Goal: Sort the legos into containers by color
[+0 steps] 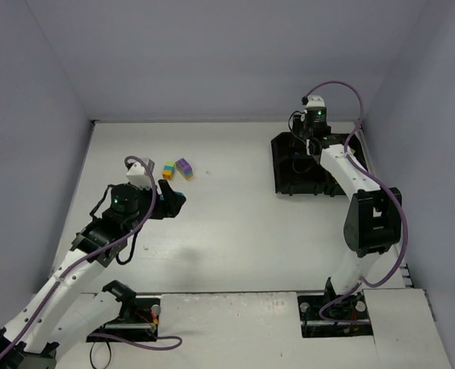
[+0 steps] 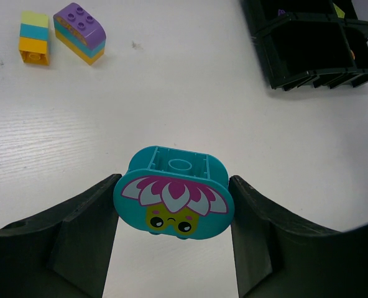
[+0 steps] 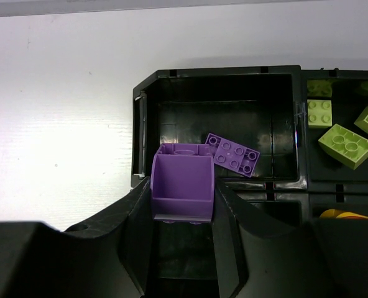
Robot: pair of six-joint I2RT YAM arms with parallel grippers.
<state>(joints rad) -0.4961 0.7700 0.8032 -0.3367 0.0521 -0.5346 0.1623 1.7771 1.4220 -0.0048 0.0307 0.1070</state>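
Cyan plastic fills the left wrist view: the left gripper [image 2: 173,186] pinches a cyan oval brick [image 2: 171,166] between its two fingers, printed flower face toward me, above the white table [image 2: 190,93]. From overhead I cannot make out this brick, since the gripper body hides it. At 11 o'clock in the left wrist view stand a yellow-cyan-orange stack [image 2: 33,38] and, just beside it, a purple-topped stack [image 2: 79,32]; the black tray [image 2: 314,53] is cut off at 1 o'clock. The right gripper [image 3: 183,211] clamps a purple brick [image 3: 183,186], hollow side up, seen against the near wall of the compartment where a purple plate [image 3: 233,155] lies tilted. This view best shows the tray's contents: lime green bricks [image 3: 347,146] at 3 o'clock, partly cropped, and an orange sliver [image 3: 339,215] at 4 o'clock, too little to identify. Overhead, the right arm [image 1: 343,169] covers most of the tray at 2 o'clock.
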